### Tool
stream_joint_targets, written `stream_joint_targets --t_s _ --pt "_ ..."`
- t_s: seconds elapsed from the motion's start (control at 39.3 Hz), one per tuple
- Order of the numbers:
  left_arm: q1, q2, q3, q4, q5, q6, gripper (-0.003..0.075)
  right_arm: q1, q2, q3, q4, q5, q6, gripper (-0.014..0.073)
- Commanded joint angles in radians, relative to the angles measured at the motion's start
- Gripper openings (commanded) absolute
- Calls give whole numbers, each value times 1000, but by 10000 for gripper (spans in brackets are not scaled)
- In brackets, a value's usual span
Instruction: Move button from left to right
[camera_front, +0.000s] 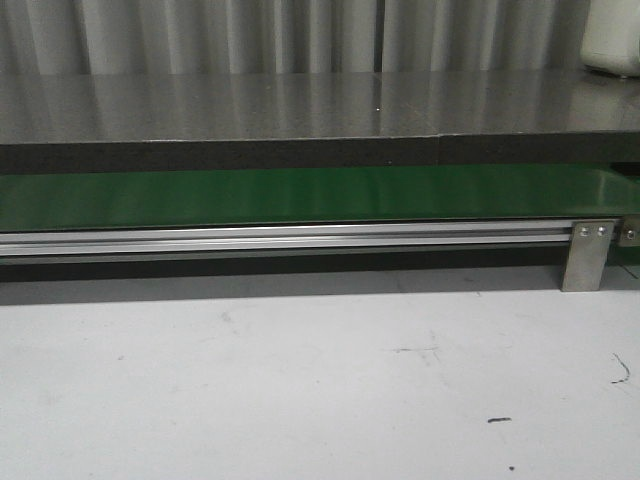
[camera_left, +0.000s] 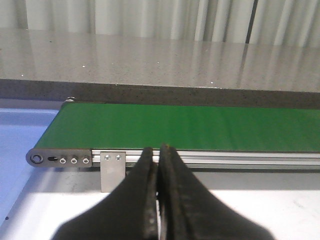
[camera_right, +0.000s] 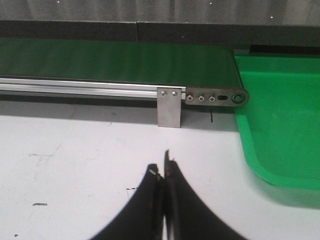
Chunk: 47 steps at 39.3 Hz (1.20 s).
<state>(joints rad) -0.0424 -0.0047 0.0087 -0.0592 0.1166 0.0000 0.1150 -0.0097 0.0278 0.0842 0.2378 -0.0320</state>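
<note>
The button is not in any view. My left gripper (camera_left: 159, 150) is shut and empty, held above the white table in front of the left end of the green conveyor belt (camera_left: 200, 127). My right gripper (camera_right: 162, 167) is shut and empty, above the white table near the belt's right end (camera_right: 125, 62). Neither gripper shows in the front view, where the bare belt (camera_front: 300, 195) runs across the middle.
A green tray (camera_right: 280, 130) lies right of the belt's end roller (camera_right: 239, 98). A blue surface (camera_left: 22, 140) lies left of the belt. Metal brackets (camera_front: 585, 255) (camera_left: 112, 170) (camera_right: 169, 106) hold the belt's rail. A grey counter (camera_front: 300, 105) runs behind the belt.
</note>
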Motion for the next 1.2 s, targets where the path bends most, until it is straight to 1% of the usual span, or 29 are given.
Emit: stream_joint_targets --t_s 0.0,0.92,1.02,1.09,1.17 --pt "-8 -17 28 -2 -89 -10 -21 2 -17 -10 -3 -86 -5 -69" --pt "-8 -17 28 -2 -89 -10 -21 2 -17 -10 -3 -92 -5 -69" --pt "-8 -17 28 -2 -110 -10 -21 2 -17 -10 -2 -96 -4 -69" --pt "-8 -17 28 -2 -187 -10 -21 2 -17 -10 -2 -129 -4 -69" --pt "-8 -17 27 -2 -363 -10 -21 2 -17 -26 -2 -172 -4 -69"
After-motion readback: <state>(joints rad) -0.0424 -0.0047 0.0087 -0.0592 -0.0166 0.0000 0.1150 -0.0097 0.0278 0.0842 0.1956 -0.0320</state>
